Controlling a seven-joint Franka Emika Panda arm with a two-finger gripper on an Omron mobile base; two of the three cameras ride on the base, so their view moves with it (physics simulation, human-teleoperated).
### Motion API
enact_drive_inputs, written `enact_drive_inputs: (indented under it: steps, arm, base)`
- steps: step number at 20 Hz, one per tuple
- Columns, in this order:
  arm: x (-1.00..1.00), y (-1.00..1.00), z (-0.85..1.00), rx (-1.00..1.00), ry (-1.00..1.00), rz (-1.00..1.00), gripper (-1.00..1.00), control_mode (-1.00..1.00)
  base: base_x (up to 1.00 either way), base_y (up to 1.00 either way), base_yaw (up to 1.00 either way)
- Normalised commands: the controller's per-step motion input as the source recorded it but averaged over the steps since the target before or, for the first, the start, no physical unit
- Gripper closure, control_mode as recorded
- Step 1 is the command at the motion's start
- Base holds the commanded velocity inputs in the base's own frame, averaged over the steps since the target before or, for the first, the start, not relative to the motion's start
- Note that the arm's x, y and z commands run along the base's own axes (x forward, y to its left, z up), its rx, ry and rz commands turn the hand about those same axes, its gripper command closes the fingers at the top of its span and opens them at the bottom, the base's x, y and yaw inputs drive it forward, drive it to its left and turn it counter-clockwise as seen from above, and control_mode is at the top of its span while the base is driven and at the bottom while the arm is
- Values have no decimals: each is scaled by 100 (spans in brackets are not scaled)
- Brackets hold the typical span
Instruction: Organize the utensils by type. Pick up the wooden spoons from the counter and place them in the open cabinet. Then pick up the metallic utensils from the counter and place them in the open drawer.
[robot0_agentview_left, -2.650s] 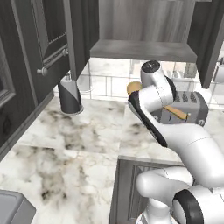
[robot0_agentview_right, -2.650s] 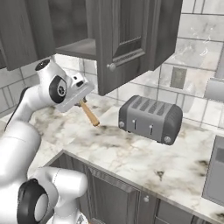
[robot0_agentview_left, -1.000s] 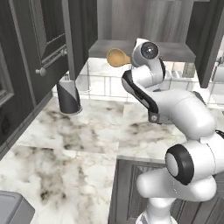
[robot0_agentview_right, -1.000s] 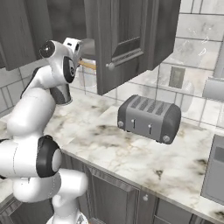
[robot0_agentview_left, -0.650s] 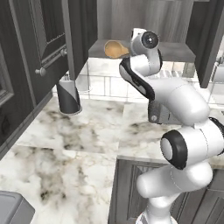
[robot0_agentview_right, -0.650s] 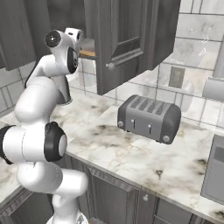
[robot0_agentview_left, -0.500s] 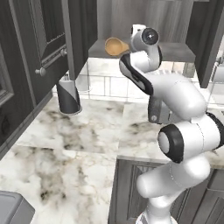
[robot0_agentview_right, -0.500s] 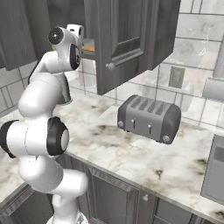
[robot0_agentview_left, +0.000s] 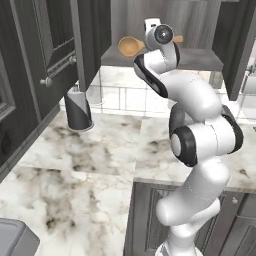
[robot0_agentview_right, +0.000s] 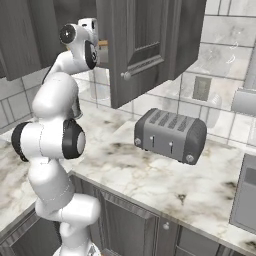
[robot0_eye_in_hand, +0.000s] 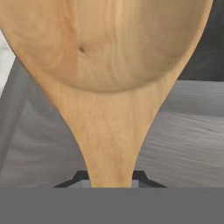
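A tan wooden spoon (robot0_eye_in_hand: 109, 57) is held by its neck in my gripper (robot0_eye_in_hand: 109, 180), which is shut on it; the big oval bowl stands right in front of the hand camera. In the left base view the spoon (robot0_agentview_left: 131, 46) lies level at the mouth of the open cabinet, just above its grey shelf (robot0_agentview_left: 200, 59), bowl to the left. From the right, its handle end (robot0_agentview_right: 103, 43) pokes out beside the hand, next to the cabinet door (robot0_agentview_right: 150, 45). The marble counter (robot0_agentview_left: 100, 150) lies far below. The other utensils and the drawer are out of view.
A dark and light grey canister (robot0_agentview_left: 78, 107) stands on the counter under the cabinet's left door (robot0_agentview_left: 92, 35). A grey toaster (robot0_agentview_right: 170, 135) sits on the counter to the right. A grey appliance corner (robot0_agentview_left: 15, 242) shows at the lower left.
The arm has lifted the spoon from above the counter up to the cabinet shelf and carried it into the opening. The grip has stayed shut on it.
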Motion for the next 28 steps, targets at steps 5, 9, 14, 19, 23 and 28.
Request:
enact_drive_inputs:
  steps: [5,9,14,19,23,28]
  arm:
    - [50,-4,11,-4,0,0,100,-100]
    - [48,-4,4,0,0,0,100,-100]
    - [44,-6,0,-1,0,3,100,-100]
    - [11,-10,-4,-1,1,13,100,-100]
    - [19,-15,-6,-1,5,13,100,-100]
    - [3,-17,-12,-3,9,12,100,-100]
  base:
    - [0,0,0]
    - [0,0,0]
    - [0,0,0]
    - [0,0,0]
    - [0,0,0]
    - [0,0,0]
